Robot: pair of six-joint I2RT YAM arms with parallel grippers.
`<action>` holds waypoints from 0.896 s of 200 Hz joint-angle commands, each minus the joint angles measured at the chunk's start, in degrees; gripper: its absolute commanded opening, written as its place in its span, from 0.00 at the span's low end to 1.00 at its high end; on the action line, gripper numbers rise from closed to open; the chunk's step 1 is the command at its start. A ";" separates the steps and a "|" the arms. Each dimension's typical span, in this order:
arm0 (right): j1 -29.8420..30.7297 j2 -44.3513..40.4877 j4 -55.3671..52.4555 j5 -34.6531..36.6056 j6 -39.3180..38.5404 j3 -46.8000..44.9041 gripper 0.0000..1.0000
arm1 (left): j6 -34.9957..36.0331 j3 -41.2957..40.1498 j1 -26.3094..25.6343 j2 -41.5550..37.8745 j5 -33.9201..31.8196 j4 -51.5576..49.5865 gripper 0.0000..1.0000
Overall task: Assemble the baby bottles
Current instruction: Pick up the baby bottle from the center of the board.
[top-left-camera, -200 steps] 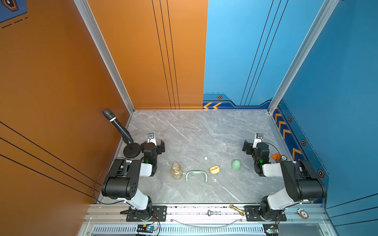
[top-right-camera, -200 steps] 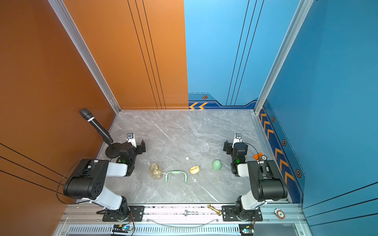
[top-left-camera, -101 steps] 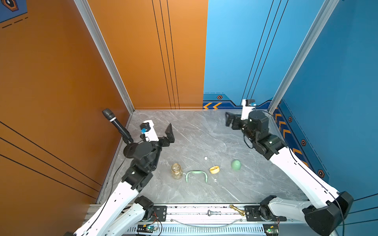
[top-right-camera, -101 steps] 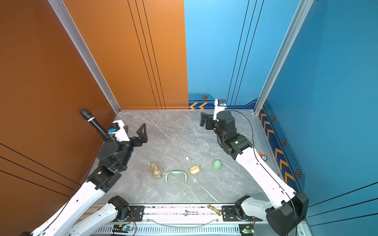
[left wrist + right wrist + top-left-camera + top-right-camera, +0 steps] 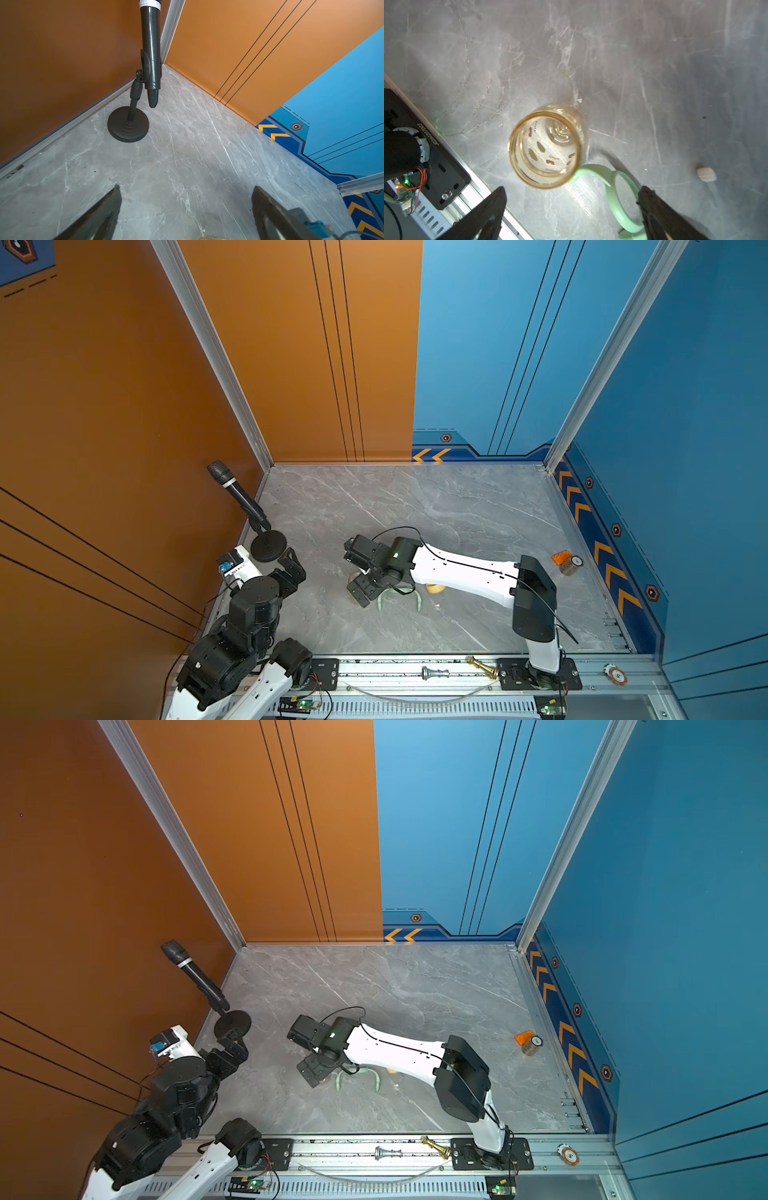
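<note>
The right gripper hangs low over the table, jaws wide and holding nothing. Just ahead of them the clear bottle body stands upright, mouth up, beside the mint-green handled ring, a small gap between them. The left gripper, jaws wide too, sits well apart, near the microphone stand.

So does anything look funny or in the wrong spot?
Yes. Two chess pieces, a silver one and a gold one, lie on their sides on the metal rail at the front, off the marble table. They don't belong with the baby bottle parts.
</note>
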 commanded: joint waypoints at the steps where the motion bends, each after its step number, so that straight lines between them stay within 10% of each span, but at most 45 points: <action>1: 0.93 2.05 -4.54 0.62 1.79 4.92 1.00 | 1.36 1.10 0.36 0.63 -0.29 -5.12 0.98; 140: -3.07 11.49 2.23 -4.45 -8.47 6.50 0.79 | 8.13 -1.88 0.36 -1.65 8.27 2.25 0.98; 179: -4.17 9.62 1.89 -6.70 -13.39 5.94 0.54 | 10.38 -2.60 0.35 -0.12 11.14 6.26 0.97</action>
